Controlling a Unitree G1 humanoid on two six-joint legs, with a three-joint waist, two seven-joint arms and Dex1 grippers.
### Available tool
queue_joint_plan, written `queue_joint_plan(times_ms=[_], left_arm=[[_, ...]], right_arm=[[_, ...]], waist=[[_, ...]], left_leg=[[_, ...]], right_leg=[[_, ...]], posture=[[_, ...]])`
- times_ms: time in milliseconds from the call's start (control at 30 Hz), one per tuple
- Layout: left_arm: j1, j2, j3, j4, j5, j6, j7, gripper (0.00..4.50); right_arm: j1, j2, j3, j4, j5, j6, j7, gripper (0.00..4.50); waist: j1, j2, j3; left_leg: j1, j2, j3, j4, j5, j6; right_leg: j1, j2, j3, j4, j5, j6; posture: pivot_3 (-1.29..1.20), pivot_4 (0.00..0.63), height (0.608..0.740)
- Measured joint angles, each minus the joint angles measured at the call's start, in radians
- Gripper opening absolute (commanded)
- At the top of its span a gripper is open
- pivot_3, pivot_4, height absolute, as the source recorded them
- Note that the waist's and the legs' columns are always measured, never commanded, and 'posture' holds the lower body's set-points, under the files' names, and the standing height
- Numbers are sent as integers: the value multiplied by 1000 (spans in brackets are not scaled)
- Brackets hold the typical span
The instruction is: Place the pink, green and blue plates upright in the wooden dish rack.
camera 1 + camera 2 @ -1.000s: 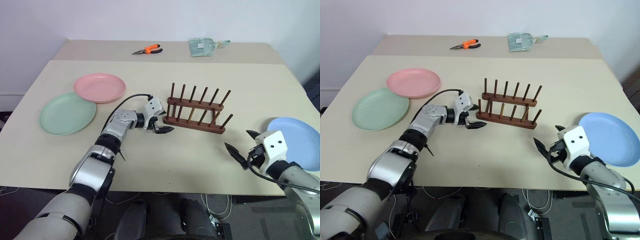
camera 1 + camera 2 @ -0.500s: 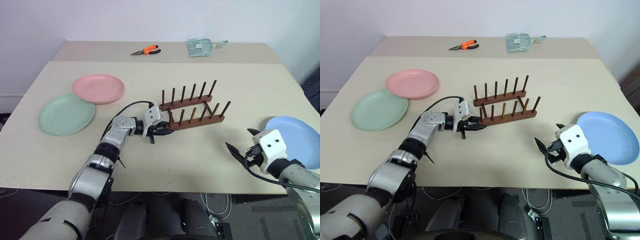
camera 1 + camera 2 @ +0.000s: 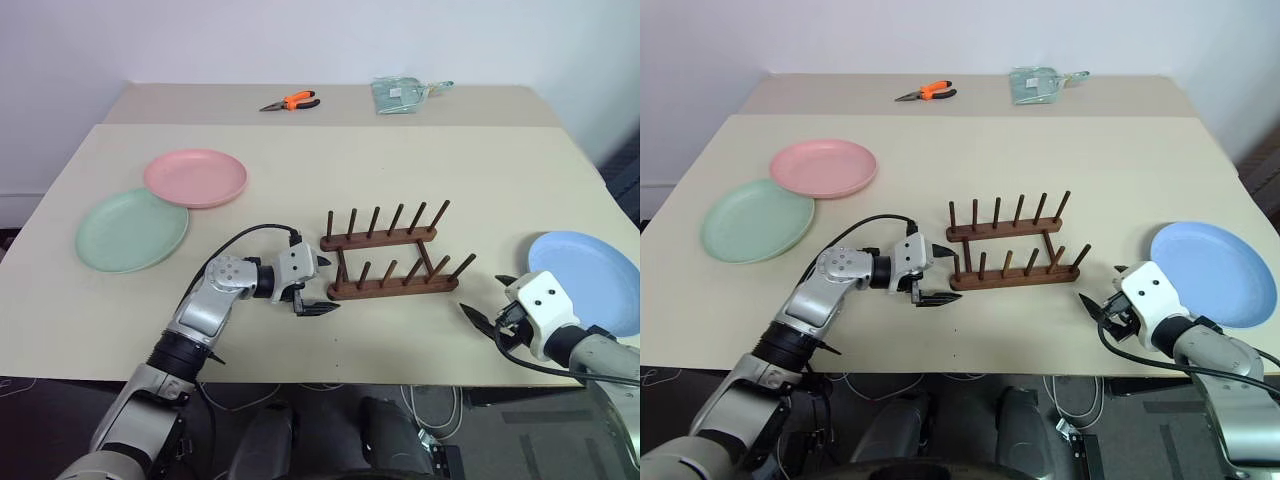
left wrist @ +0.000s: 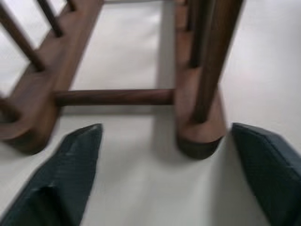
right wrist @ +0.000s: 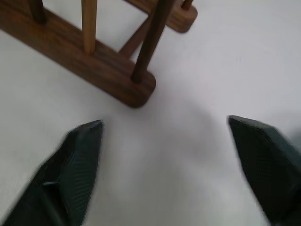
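The wooden dish rack (image 3: 390,256) stands empty in the middle of the table, its two peg rows running left to right. My left gripper (image 3: 328,283) is open just off the rack's left end, its fingers (image 4: 70,179) either side of the near rail's tip (image 4: 197,136) without touching it. My right gripper (image 3: 483,298) is open near the front edge, a little past the rack's right end (image 5: 136,92). The blue plate (image 3: 590,280) lies flat behind the right gripper. The pink plate (image 3: 195,177) and green plate (image 3: 132,229) lie flat at the far left, edges overlapping.
Orange-handled pliers (image 3: 296,100) and a pale green packet (image 3: 405,93) lie on the far table section. The table's front edge (image 3: 330,378) runs close below both grippers.
My left gripper shut on the rack's left end, dragged it nearer the front edge while turning it, then let go and opened. The right gripper sank slightly and its fingers narrowed a little.
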Motion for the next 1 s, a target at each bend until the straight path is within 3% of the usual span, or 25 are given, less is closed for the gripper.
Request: queue_joint_plan(times_ms=[167, 233, 433, 600, 767, 1000], left_arm=[[112, 137, 12, -190, -116, 171, -120, 1211], [159, 136, 0, -267, -166, 266, -134, 280], [175, -13, -82, -309, -108, 295, 50, 280], [98, -167, -74, -171, -2, 266, 333, 280], [-3, -234, -25, -7, 23, 240, 486, 280], [-97, -267, 4, 178, 28, 145, 545, 280]], right_arm=[[39, 0, 12, -48, 39, 38, 48, 214], [33, 8, 53, -57, 35, 39, 45, 0], [-70, 77, 168, 20, -56, 34, -59, 0], [-198, 152, 245, 119, -122, 10, -144, 0], [-387, 205, 293, 305, -179, -23, -220, 0], [-588, 237, 318, 550, -237, -91, -268, 0]], waist=[[-8, 3, -2], [-4, 3, -2], [7, 2, -2], [-2, -1, -5], [-5, -1, -7], [-3, 0, -8]], left_leg=[[0, 1, 0, 0, 0, 0], [-1, 1, 0, 1, 0, 0], [-1, -1, 0, 2, 0, 0], [1, 0, 0, 3, 0, -1], [2, 0, 0, 3, 1, -1], [2, -1, 0, 2, 1, -2]], right_leg=[[0, 0, 0, 0, -2, -3], [0, -1, 0, 0, -3, -3], [1, -2, 0, -1, -3, -3], [2, 0, 0, 0, -2, -4], [2, 0, 0, 2, 0, -1], [1, 0, 0, 2, 3, -4]], posture=[[0, 150, 740], [0, 150, 740], [0, 150, 740], [0, 150, 740], [0, 150, 740], [0, 150, 740]])
